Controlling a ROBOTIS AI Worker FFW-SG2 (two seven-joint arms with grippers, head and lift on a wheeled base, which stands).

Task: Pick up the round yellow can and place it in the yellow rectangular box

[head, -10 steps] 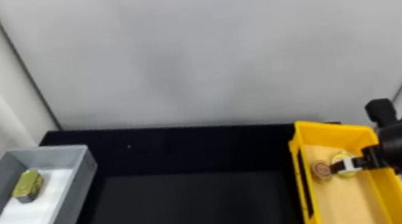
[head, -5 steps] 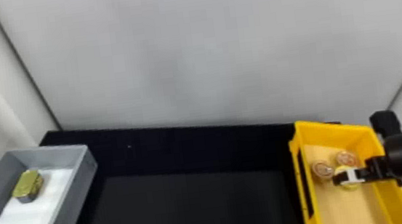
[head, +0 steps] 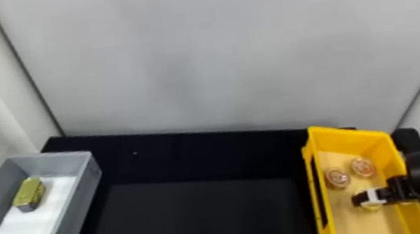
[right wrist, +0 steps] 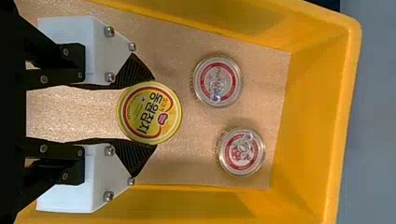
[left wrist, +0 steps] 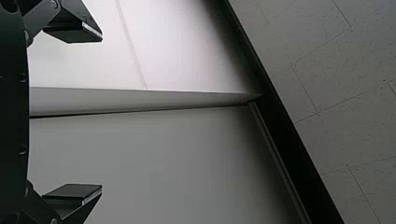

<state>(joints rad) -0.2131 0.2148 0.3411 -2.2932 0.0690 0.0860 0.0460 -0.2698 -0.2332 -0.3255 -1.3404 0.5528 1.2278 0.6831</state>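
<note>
Round yellow can sits between the tips of your right claw, which hugs it on two sides. Your claw looks clenched on the can, so the can should not slip. Its flat top is left free, so you can likely set it down flat and let go with ease.

The can is inside the yellow box, right where you want it. You can't tell if it touches the bottom yet. A clear-top tub and a second tub sit just past your claw's tips. The can is kept back from them, I think so it has its own spot and won't bump them. Lower it if it is up, then open your claw gently; a sideways push could knock a tub.

Your left claw is wide apart and has nothing in it, since one claw is enough for this job.
</note>
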